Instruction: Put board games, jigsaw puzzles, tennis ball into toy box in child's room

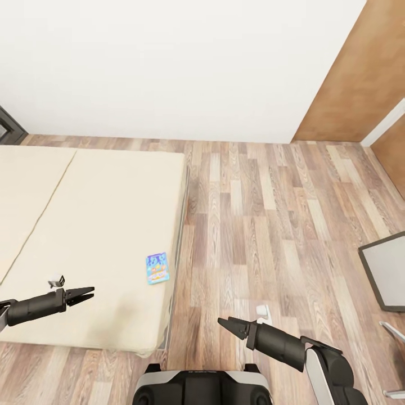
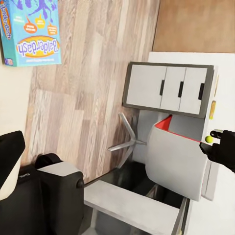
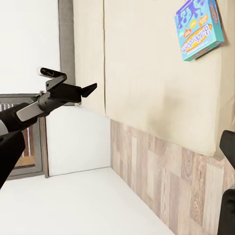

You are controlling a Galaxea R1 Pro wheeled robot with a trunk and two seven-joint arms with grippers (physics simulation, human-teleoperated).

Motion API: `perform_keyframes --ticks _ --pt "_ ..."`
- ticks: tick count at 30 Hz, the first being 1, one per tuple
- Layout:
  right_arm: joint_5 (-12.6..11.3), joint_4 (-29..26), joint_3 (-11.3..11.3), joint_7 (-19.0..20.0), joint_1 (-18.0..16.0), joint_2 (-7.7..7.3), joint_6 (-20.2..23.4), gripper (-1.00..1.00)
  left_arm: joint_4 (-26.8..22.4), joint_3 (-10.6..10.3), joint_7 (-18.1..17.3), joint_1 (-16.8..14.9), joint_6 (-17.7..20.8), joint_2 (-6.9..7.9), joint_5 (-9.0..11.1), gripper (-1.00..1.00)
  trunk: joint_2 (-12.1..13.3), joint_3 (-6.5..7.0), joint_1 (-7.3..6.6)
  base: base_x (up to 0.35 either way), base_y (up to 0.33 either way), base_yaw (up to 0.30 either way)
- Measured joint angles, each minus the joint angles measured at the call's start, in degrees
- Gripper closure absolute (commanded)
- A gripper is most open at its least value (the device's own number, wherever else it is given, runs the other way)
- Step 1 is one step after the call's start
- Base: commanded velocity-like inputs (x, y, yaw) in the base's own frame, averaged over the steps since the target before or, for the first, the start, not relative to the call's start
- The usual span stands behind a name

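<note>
While the blue board game [image 1: 157,268] lay near the bed's [image 1: 101,225] edge at centre frame, my left gripper [image 1: 84,293] and right gripper [image 1: 228,324] hung open and empty.

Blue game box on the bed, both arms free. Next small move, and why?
Probably swing the left gripper forward and toward the bed's right edge, over the blue board game. The box lies flat near that edge, ahead of the gripper, with bare mattress between them. The jaws look wide open and hold nothing, so keep them open on the way. The right gripper hovers over floor.
</note>
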Motion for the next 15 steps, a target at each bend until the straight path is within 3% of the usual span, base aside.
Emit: perform_keyframes --ticks 15 --pt "0.0 0.0 0.0 0.0 0.0 0.03 0.0 -1.00 0.0 0.0 0.0 0.0 0.0 0.00 0.0 -1.00 0.0 1.42 0.00 0.000 0.000 0.000"
